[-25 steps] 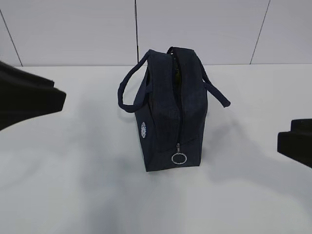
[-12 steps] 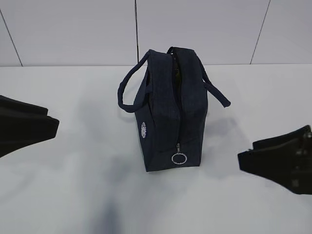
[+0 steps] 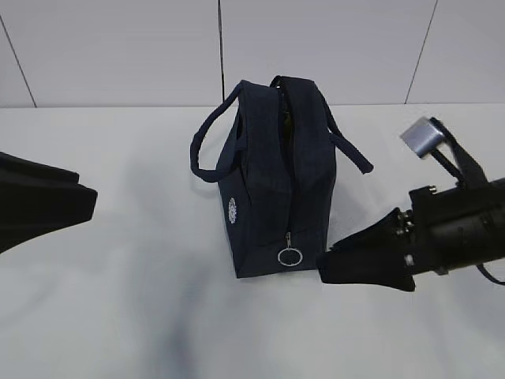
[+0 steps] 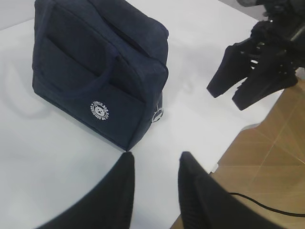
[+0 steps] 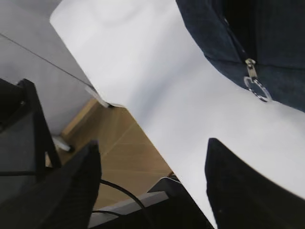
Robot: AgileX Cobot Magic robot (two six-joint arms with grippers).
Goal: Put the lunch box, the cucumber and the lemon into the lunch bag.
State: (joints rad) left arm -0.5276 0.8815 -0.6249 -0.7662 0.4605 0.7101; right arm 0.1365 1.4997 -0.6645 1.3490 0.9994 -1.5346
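Right gripper: the black right gripper [image 3: 335,268] has its two fingers spread wide with nothing between them; in its own wrist view the fingers [image 5: 71,191] frame the desk's edge and the wood floor beyond it.
Left gripper: the black left gripper [image 4: 155,164] is also parted, at a narrower gap, holding nothing.
Change since the earlier frame: the right gripper has swung in from the right edge toward the bag, and its grey wrist camera block [image 3: 424,136] is now in the exterior view. The left gripper has barely shifted. The bag has not moved.
Surface: a plain white desk [image 3: 142,316] carries the bag alone.
Room: pale wall panels with dark seams [image 3: 219,47] stand behind the desk; a wood-pattern floor [image 4: 271,157] with a black cable lies past the desk edge.
Lunch bag: the dark navy fabric lunch bag with two loop handles [image 3: 278,178] stands upright at mid-desk, its top zip parted into a dark slit, a round white logo [image 4: 99,110] on its side.
Zip pull: a metal ring pull [image 3: 289,256] hangs low on the bag's near end.
Bag relative to grippers: the right gripper's tips sit just beside the bag's lower right corner, near the ring pull, not touching. The left gripper is well apart on the bag's left.
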